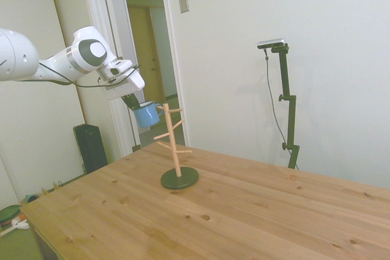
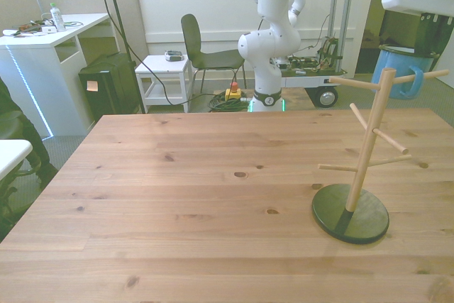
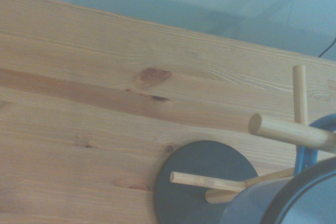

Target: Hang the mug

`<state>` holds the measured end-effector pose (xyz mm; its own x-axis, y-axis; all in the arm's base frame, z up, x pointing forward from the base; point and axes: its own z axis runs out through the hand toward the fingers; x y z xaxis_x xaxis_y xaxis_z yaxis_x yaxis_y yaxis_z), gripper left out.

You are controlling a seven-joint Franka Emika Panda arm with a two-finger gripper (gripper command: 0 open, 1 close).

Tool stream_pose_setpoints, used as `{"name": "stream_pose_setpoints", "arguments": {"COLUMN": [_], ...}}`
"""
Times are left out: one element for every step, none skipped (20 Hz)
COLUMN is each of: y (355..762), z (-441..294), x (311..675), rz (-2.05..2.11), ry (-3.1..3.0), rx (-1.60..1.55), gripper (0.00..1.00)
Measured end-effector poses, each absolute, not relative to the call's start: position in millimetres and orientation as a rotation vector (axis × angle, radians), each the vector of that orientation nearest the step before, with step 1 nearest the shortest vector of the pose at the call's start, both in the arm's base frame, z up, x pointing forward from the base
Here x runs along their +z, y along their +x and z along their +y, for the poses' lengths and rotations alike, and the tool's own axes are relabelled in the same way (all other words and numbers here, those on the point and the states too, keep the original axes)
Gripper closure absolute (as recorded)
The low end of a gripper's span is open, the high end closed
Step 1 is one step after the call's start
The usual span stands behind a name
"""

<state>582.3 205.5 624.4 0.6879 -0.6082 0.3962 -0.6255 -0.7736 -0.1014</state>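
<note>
Wooden surface (image 2: 177,196) fills the foreground, bare apart from the peg rack (image 2: 365,154) on its dark round base near the front view's right. Arm (image 1: 67,62) holds high over the rack. Mug (image 1: 146,114) is in the air, just beside the rack's top peg; front view shows the handle loop (image 2: 415,83) around or right at that peg's tip, can't tell which. Claw (image 1: 131,100) closed on the mug, gripping at the rim. Mug's axis looks tilted off vertical, handle facing the rack. Judgement: light, rigid enamel, slick, chips if dropped; the rim pinch keeps the handle free.
</note>
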Motion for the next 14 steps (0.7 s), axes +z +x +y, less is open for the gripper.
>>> {"name": "stream_pose_setpoints", "arguments": {"y": [582,581,580,580,579,578,577,576,574,572,568,564,560,554], "z": [204,204,203,203,204,204,204,204,205,205,206,208,209,210], "x": [625,625,625,624,625,625,627,628,628,628,627,626,623,619], "rz": [-1.043,-1.044,-1.044,-1.042,-1.04,-1.039,-1.038,-1.038,-1.035,-1.034,-1.037,-1.04,-1.039,-1.036], "ry": [2.846,2.845,2.845,2.846,2.849,2.85,2.851,2.851,2.852,2.853,2.853,2.855,2.857,2.859], "rx": [0.646,0.646,0.646,0.648,0.653,0.657,0.66,0.662,0.663,0.665,0.667,0.673,0.676,0.679], "gripper": [0.0,0.0,0.0,0.0,0.0,0.0,0.0,0.0,0.0,0.0,0.0,0.0,0.0,0.0]}}
